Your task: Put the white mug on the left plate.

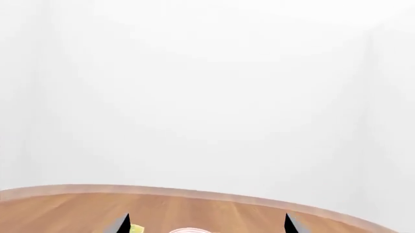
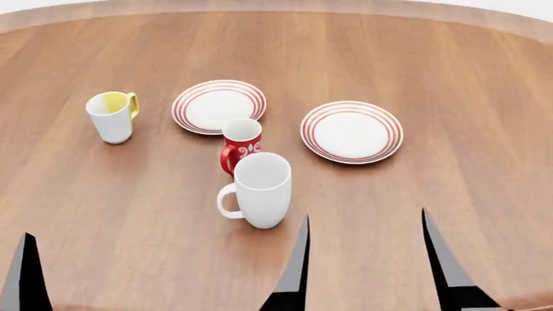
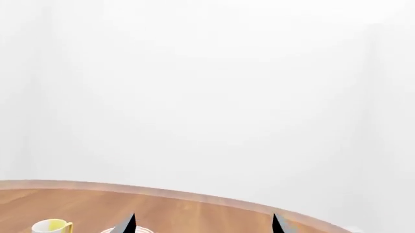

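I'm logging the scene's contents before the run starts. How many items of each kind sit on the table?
Mugs: 3 – the white mug, the red mug with white swirls, the white mug with yellow inside
Plates: 2 – the left plate, the right plate
Total: 5

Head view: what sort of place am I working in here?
Likely a bare simulated tabletop: a round wooden table, blank white surroundings, and only two red-ringed white plates and three mugs on it.
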`<state>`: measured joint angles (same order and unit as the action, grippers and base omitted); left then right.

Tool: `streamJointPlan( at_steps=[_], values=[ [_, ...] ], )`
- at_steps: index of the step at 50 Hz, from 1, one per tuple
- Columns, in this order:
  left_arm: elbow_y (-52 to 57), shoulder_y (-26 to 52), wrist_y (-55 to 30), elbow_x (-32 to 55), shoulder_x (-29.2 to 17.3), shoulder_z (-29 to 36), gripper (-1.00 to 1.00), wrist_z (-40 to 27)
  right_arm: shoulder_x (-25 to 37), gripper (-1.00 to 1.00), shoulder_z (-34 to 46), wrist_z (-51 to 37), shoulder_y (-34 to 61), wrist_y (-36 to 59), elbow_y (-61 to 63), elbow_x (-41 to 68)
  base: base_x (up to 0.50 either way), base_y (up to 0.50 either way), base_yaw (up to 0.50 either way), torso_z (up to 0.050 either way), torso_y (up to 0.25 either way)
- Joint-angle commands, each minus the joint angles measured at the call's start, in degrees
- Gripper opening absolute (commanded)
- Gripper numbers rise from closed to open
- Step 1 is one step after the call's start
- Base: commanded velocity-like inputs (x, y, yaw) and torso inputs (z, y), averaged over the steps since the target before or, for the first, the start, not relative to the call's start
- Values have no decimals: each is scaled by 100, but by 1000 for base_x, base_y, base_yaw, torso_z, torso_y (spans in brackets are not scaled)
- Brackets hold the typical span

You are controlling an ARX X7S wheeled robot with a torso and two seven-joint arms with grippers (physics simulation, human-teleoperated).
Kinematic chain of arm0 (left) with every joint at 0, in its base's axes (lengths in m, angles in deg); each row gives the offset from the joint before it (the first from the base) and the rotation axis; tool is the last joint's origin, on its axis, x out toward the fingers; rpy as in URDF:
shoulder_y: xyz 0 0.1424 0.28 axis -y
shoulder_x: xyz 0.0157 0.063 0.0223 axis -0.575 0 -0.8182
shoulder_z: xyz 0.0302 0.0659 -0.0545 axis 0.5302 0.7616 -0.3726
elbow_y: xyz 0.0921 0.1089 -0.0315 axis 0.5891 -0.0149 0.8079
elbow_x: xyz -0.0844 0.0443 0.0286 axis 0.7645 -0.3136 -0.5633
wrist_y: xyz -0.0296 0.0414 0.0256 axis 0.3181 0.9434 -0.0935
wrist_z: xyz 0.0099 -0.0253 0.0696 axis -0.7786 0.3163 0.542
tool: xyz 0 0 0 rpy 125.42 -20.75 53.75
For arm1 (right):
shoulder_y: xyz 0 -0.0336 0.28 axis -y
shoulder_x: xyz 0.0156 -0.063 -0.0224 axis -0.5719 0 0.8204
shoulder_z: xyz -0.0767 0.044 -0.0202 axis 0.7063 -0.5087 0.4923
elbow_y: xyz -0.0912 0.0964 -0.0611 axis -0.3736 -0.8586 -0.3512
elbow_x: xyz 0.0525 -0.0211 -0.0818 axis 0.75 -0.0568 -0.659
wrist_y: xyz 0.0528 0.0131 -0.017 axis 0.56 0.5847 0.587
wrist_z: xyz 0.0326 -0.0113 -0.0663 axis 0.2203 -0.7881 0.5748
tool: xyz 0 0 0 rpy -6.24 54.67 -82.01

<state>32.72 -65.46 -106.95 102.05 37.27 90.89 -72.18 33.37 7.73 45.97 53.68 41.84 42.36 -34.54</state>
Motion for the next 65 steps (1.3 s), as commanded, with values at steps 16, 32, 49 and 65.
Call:
streamJointPlan(
  at_steps=[16,32,49,65],
  values=[
    [493,417,853,1070,-2388,1303,100,-2561,-276,100,46,243,111,266,409,-551,184,0,0,0,0],
    [423,486,1027,984,-2603,1609,100,-2755,-276,100,-36,230,103,239,409,-380,500,0,0,0,0],
    [400,548,1122,1029,-2742,1763,100,-2869,-276,100,-87,177,97,232,409,-260,500,0,0,0,1],
    [376,592,1195,1057,-2846,1857,100,-2963,-275,100,-103,188,78,218,409,-217,500,0,0,0,1]
  ],
)
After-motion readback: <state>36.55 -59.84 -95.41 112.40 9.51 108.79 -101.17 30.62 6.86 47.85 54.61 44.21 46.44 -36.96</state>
